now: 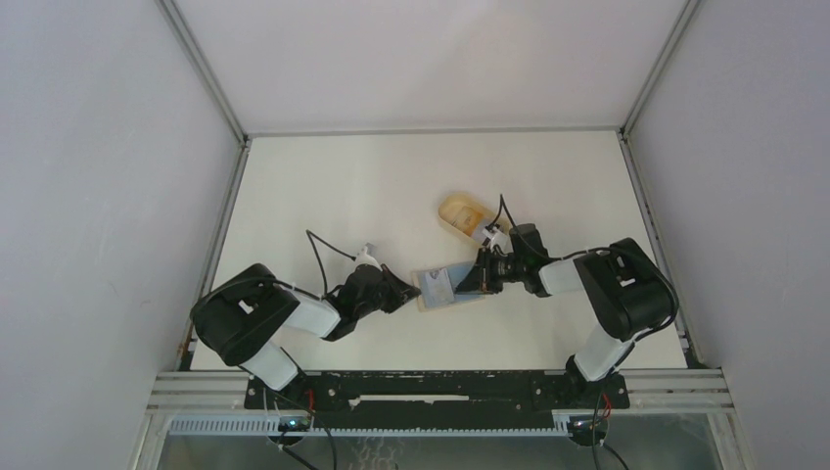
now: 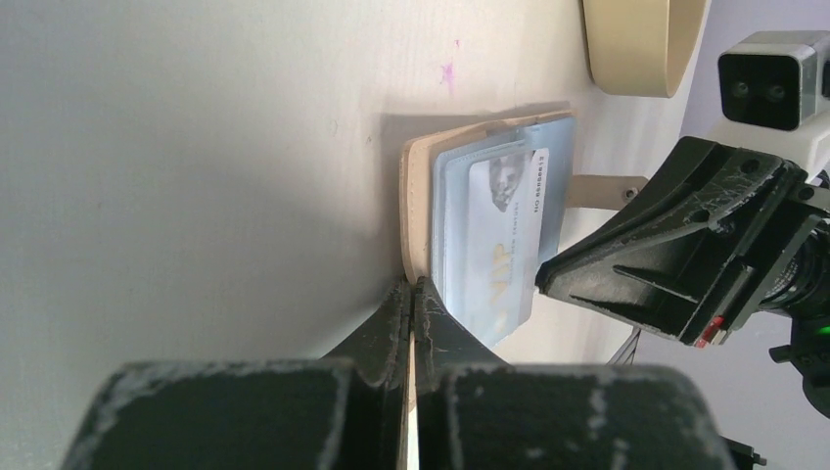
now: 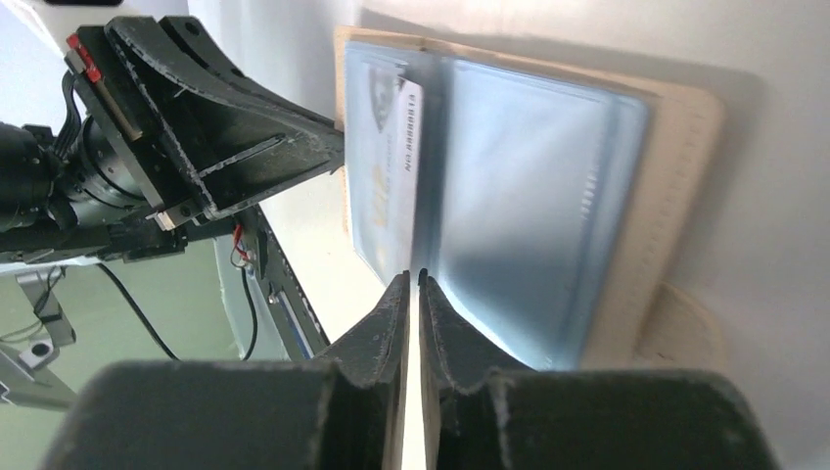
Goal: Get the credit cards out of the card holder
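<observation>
The card holder lies open on the table between my two grippers, a tan wallet with blue-grey clear sleeves inside. My left gripper is shut on the wallet's tan edge, jaws pinched together. A pale credit card with a printed number sits in a sleeve. My right gripper comes in from the opposite side and is shut at that card's edge, fingertips closed by the sleeve fold. The wallet's tan cover shows beyond the sleeves. Other cards are in a tan tray.
An oval tan tray with a raised rim stands just behind the wallet, also at the top of the left wrist view. Metal frame rails and grey walls border the white table. Each arm's body shows in the other's wrist view.
</observation>
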You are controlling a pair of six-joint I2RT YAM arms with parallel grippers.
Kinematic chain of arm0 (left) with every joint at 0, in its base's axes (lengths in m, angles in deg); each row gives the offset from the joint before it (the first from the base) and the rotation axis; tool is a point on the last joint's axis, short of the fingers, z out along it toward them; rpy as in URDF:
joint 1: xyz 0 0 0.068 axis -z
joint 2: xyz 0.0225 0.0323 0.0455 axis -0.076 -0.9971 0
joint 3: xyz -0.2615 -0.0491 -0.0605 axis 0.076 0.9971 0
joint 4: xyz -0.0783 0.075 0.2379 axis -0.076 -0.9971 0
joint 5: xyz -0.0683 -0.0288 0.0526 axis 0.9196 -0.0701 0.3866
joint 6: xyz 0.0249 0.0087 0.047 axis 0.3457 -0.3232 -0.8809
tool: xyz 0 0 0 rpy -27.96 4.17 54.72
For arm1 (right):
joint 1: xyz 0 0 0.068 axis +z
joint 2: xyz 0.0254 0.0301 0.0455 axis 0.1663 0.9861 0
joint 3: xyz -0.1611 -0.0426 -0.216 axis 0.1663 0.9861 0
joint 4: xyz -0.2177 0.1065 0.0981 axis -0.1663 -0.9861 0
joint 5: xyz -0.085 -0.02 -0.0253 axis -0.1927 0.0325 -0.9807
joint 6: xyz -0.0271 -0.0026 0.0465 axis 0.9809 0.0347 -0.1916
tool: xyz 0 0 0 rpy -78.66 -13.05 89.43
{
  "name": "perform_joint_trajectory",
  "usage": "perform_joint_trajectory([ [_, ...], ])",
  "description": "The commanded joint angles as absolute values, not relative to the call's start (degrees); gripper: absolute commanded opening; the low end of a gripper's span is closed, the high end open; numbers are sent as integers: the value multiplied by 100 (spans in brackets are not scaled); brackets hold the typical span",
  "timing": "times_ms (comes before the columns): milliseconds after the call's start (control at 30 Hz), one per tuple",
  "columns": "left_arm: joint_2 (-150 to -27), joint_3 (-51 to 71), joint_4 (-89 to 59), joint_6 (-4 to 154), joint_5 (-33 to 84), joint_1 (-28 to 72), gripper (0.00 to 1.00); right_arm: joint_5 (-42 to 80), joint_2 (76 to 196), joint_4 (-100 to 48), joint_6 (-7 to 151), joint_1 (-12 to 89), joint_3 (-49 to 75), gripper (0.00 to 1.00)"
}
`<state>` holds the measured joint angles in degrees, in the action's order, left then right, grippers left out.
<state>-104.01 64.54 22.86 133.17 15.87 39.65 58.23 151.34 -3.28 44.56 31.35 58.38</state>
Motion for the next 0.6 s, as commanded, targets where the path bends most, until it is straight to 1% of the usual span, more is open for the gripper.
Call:
perform_joint_trajectory([
  [0,-10655,6515,1285,13100,1467,3976,0,5798,14742,-622,4787,2786,5902,12],
  [67,-10653,6509,1291,13100,1467,3978,0,5777,14590,-690,4797,2662,5953,3],
  [100,-10643,6526,1305,13094,1467,3978,0,5778,14532,-707,4781,2614,5960,1],
  [167,-10641,6553,1342,13093,1468,3977,0,5774,14446,-713,4751,2571,5951,1],
  [200,-10634,6559,1358,13093,1467,3976,0,5776,14430,-725,4744,2566,5941,8],
  [267,-10645,6575,1380,13097,1472,3976,0,5821,14430,-662,4697,2604,5927,40],
  [300,-10649,6571,1395,13094,1477,3976,0,5828,14426,-624,4669,2642,5924,52],
  [333,-10656,6579,1406,13094,1476,3977,0,5813,14415,-615,4640,2698,5900,59],
  [400,-10660,6577,1426,13097,1491,3981,0,5754,14401,-608,4577,2871,5818,68],
  [433,-10667,6577,1439,13096,1499,3977,0,5719,14401,-593,4528,2971,5768,70],
  [567,-10686,6568,1453,13085,1517,3977,0,5545,14597,-464,4340,3416,5543,73],
])
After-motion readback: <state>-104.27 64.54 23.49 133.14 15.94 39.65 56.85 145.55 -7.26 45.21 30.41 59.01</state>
